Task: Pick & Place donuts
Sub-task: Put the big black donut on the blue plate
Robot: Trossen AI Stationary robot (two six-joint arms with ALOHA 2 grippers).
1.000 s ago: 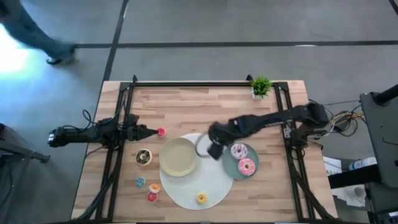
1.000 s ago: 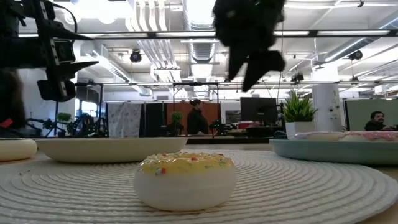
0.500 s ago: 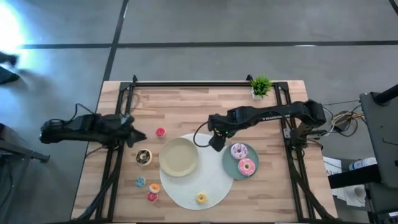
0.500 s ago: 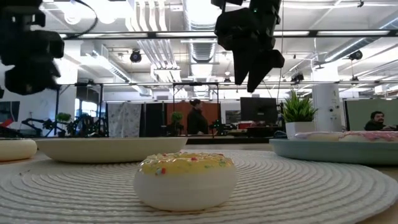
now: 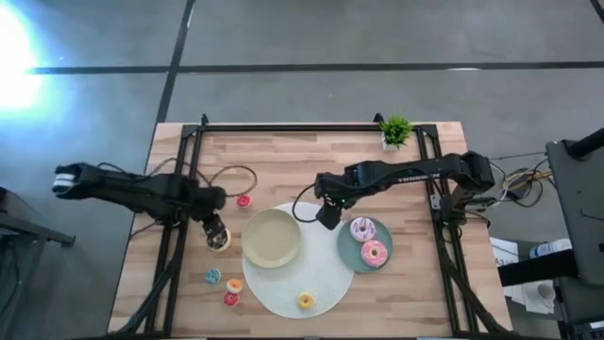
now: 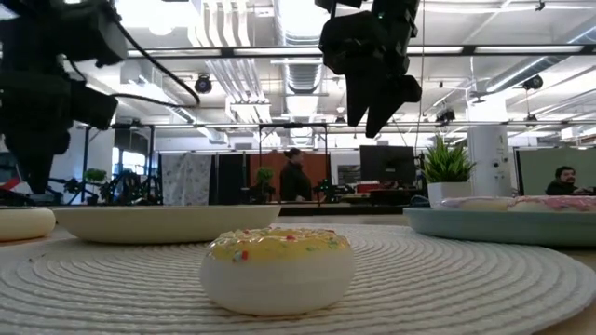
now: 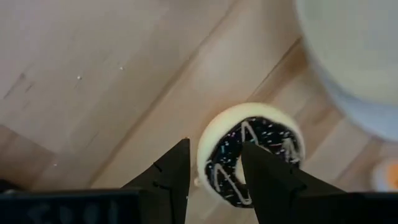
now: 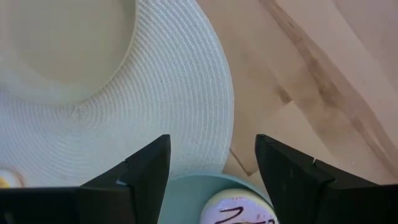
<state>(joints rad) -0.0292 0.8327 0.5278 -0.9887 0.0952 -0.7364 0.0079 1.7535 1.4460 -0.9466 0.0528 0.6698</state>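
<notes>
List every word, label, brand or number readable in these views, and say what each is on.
Right arm: a strip of pale lettering along the forearm link in the high view, reading "TROSSEN".
No other text shows: none on the donuts, the plates, the mat or the potted plant.

8 donuts (image 5: pixel 375 253), 2 plates (image 5: pixel 273 237), 1 mat (image 5: pixel 321 279), 1 plant (image 5: pixel 395 130).

Left gripper (image 5: pixel 215 227) directly above a donut (image 5: pixel 218 239) on the table (image 5: pixel 283 161), left of the plate (image 5: pixel 272 237). Right gripper (image 5: pixel 326 215) between that plate and the second plate (image 5: pixel 351 251) carrying two donuts (image 5: pixel 369 241).
</notes>
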